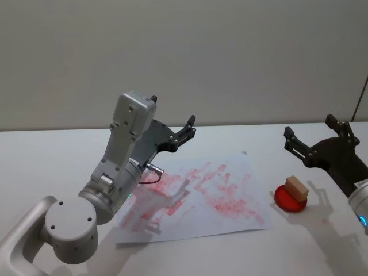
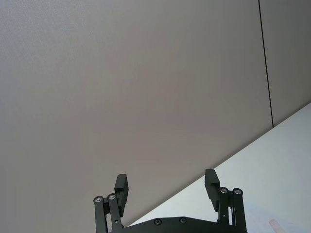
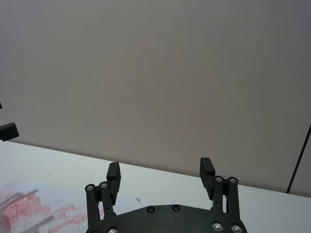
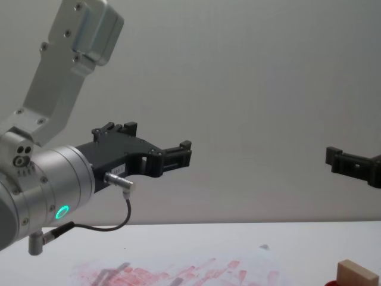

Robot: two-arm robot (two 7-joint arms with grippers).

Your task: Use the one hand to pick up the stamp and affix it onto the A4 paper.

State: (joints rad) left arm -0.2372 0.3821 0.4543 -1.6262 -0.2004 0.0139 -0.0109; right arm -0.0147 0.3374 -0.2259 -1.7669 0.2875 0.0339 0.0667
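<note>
Right pincer (image 1: 308, 126) released, raised; wooden stamp (image 1: 296, 188) below and toward the body, atop red ink pad (image 1: 286, 200), long axis slantwise; left pincer (image 1: 172, 112), released too, farther, above A4 paper (image 1: 230, 207).

A red round disc (image 1: 285, 201) lies flat on the white desk (image 1: 57, 155), toward the right side and well in from the desk's far edge. Behind the desk rises a plain grey wall (image 1: 184, 57). A thin dark line (image 1: 360, 98) runs down the wall at the far right to the desk's back edge.
</note>
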